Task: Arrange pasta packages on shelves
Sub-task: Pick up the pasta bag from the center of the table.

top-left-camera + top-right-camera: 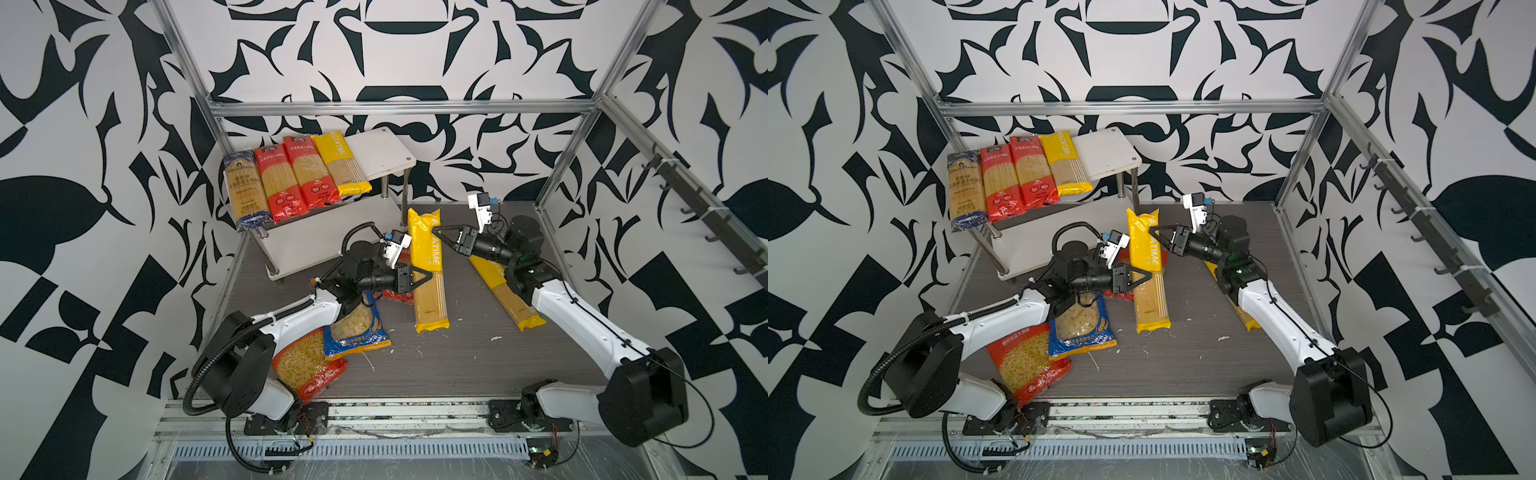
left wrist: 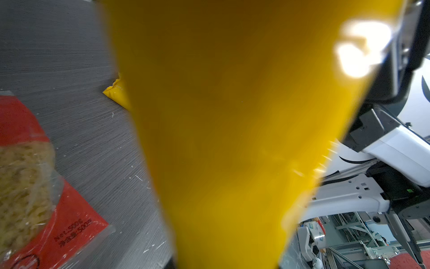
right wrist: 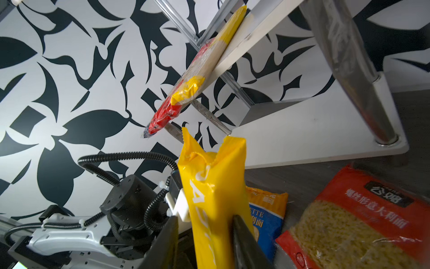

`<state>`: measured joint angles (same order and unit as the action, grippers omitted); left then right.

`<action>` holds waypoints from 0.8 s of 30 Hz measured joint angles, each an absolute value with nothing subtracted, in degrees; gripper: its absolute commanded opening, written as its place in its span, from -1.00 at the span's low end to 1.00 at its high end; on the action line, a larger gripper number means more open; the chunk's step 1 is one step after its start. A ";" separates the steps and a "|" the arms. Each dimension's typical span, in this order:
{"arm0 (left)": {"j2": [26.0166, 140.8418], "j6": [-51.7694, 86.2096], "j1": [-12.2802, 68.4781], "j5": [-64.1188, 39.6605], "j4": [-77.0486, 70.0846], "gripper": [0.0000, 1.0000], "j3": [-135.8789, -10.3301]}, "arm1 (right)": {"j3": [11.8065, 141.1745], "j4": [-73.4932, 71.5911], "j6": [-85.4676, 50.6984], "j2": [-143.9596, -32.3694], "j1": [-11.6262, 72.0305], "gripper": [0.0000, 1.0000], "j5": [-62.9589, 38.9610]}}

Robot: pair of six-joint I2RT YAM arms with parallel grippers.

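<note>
While the yellow spaghetti pack [image 1: 429,255] is slanting over the table [image 1: 457,361] near the shelves [image 1: 382,153], your left gripper [image 1: 430,276] is pinching its middle; your right gripper [image 1: 442,238] is straddling its top, jaws spread; it is probably handling light, stiff and slippery, so you are best gripping mid-length.

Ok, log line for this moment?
left gripper: shut on yellow pack | right gripper: open, astride same pack | top shelf: four spaghetti packs

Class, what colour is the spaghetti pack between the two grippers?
The pack is yellow with white lettering; best in a top view.
</note>
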<state>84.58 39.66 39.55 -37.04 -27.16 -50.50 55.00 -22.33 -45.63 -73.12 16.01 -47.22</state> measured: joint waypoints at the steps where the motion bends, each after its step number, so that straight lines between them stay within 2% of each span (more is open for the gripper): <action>1: 84.49 39.94 39.55 -37.01 -26.55 -0.63 -50.81 | 54.85 -22.57 -46.50 -72.90 14.98 -0.06 -47.75; 8: 84.29 41.98 39.55 -34.81 -20.16 -0.78 -56.55 | 49.23 -23.16 -51.09 -65.84 9.85 0.17 -49.04; 14: 84.29 42.02 39.53 -29.95 -14.41 -0.79 -66.26 | 48.18 -17.74 -51.22 -60.53 9.91 0.58 -49.63; 24: 85.34 47.03 34.79 -24.82 -10.52 -0.81 -80.68 | 48.49 -16.99 -54.37 -63.20 10.13 0.62 -53.04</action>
